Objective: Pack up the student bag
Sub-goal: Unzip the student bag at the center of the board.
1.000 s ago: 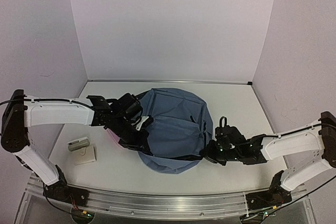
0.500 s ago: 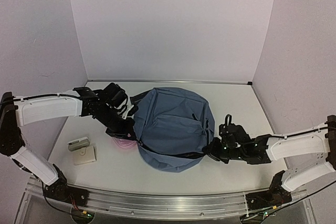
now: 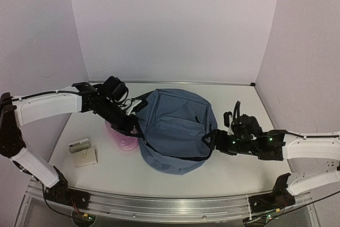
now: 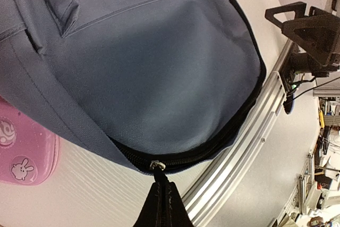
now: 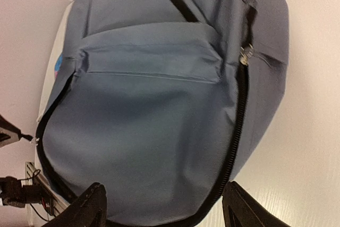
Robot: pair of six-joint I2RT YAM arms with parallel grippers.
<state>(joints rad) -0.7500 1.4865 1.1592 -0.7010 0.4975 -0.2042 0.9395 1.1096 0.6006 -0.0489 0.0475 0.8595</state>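
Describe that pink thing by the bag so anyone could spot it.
Find the big blue backpack mid-table. At its left side lies a flat pink case. It alone is pink, with a cartoon rabbit; the nearby grey box and beige pad are plain.

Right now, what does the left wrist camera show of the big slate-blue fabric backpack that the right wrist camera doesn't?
Only the left wrist view shows the white bunny print on the pink pencil case. Only the right wrist view shows a metal zipper slider beside the front pocket. Both show the slate-blue fabric backpack and its black zipper track.
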